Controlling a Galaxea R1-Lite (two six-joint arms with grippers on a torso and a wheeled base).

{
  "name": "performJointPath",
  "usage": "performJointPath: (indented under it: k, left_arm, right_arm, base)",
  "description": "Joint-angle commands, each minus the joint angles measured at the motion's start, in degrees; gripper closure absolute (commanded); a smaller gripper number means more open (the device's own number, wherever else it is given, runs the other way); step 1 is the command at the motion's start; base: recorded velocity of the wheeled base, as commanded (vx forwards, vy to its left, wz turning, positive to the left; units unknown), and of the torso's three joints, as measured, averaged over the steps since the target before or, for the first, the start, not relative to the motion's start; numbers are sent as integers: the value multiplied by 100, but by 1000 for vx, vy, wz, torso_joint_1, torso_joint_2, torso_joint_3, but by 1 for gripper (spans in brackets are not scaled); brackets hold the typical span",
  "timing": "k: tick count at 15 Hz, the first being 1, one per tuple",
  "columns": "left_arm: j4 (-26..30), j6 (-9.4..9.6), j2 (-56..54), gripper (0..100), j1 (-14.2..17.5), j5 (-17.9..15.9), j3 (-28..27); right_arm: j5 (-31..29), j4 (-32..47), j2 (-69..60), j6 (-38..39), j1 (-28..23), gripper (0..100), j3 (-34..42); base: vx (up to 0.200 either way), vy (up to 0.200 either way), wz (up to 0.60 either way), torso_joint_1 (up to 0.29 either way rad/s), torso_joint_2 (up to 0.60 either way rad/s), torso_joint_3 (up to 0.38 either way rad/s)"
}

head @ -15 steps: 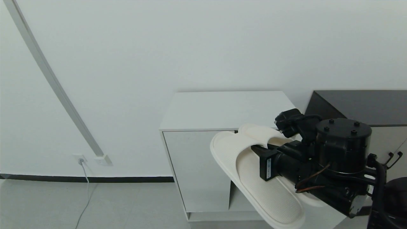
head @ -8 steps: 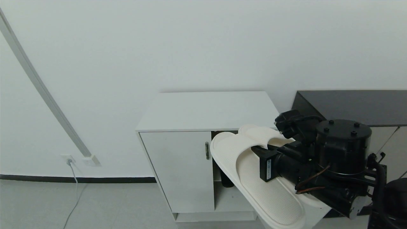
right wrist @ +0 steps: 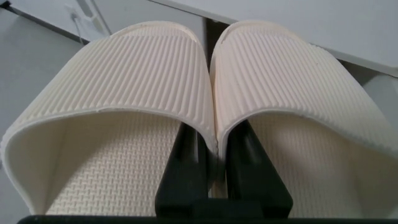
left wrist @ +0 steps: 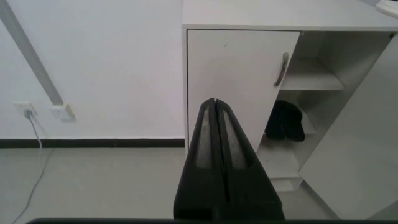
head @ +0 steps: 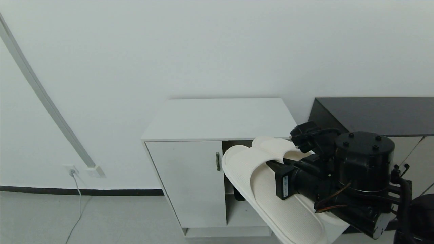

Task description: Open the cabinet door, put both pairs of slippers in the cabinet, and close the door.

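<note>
Before the open cabinet, cream slippers pinched in right hand — toes outward

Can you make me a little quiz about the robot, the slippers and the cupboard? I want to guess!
1. True or false: the right gripper is clamped on a pair of cream slippers.
2. Where is the dark pair of slippers? A: on the floor. B: inside the cabinet. C: on top of the cabinet.
3. Fill in the gap: the left gripper is shut and holds ____.

Key: 1 true. 2 B. 3 nothing.
</note>
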Motion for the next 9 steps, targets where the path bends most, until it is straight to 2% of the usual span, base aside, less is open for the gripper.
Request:
performJointPath:
  k: [1,9]
  left_arm:
    - [-4,-4,7,100,0,1,0]
    - [-4,-22,7,100,0,10,0]
  right_arm:
    - [3,-53,19,-36,-9,100,43]
    - [-15,-326,177,-229,-9,100,192]
  base:
    - [0,0,0,0,0,0]
    - [0,0,0,0,0,0]
